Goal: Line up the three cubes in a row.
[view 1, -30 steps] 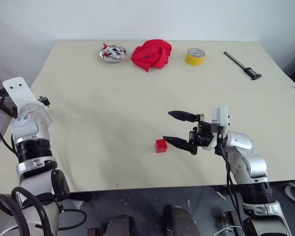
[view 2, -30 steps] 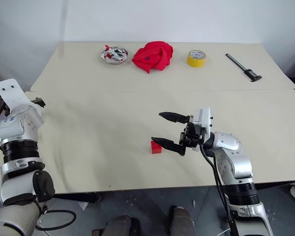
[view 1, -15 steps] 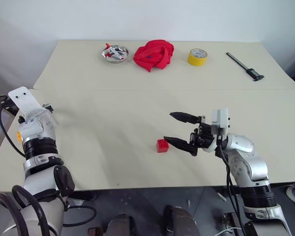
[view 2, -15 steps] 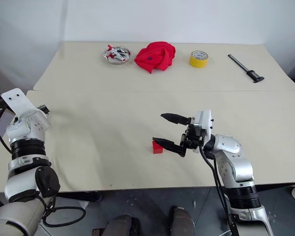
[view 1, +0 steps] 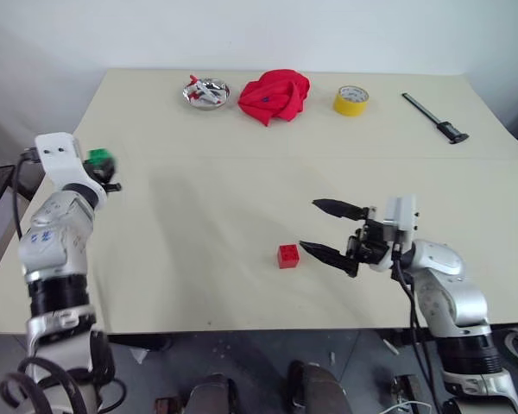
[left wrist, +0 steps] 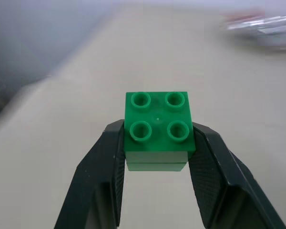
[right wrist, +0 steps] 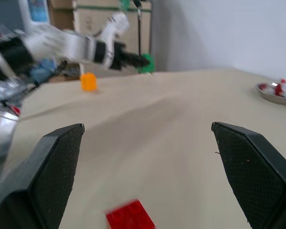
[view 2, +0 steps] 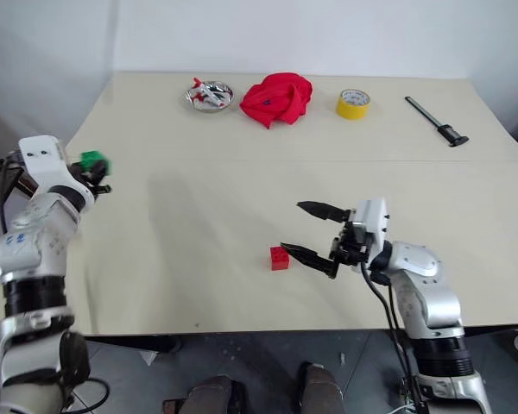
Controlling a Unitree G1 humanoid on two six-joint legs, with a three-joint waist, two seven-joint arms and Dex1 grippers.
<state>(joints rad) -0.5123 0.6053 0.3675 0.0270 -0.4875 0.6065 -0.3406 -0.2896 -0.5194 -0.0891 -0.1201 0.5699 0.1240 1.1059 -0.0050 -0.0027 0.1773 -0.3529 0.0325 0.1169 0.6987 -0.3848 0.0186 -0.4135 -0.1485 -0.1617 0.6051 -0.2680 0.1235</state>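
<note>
Note that the left tool (left wrist: 157, 157) is closed on the green cube (left wrist: 157, 129), one finger (left wrist: 107, 167) pressed to each side, studs up. In the head views the cube (view 1: 98, 157) appears as a small green patch at the tool tip, above the left edge of the desk (view 1: 198, 207); the fingers there are too small to make out.

The right tool (view 1: 332, 231) stands with its jaws wide apart and nothing between them. It hovers over the desk just beside the red cube (view 1: 287, 255), which rests on the desk surface apart from the lower finger tip. In the right wrist view the red cube (right wrist: 131, 219) is cut off at the frame edge.

You can see the orange-yellow cube (right wrist: 88, 81) in the right wrist view, near the left edge of the desk. It rests on the desk surface, and the background around it is blurred.

Along the far side of the desk lie a metal dish (view 1: 205, 93) with red-and-white contents too small to identify, a crumpled red cloth (view 1: 274, 95), a yellow tape roll (view 1: 351, 99) and a dark calliper-like tool (view 1: 435, 116), whose exact type cannot be confirmed. In the left wrist view the dish (left wrist: 262, 31) is a blur.

No writing or label is legible on any item.
</note>
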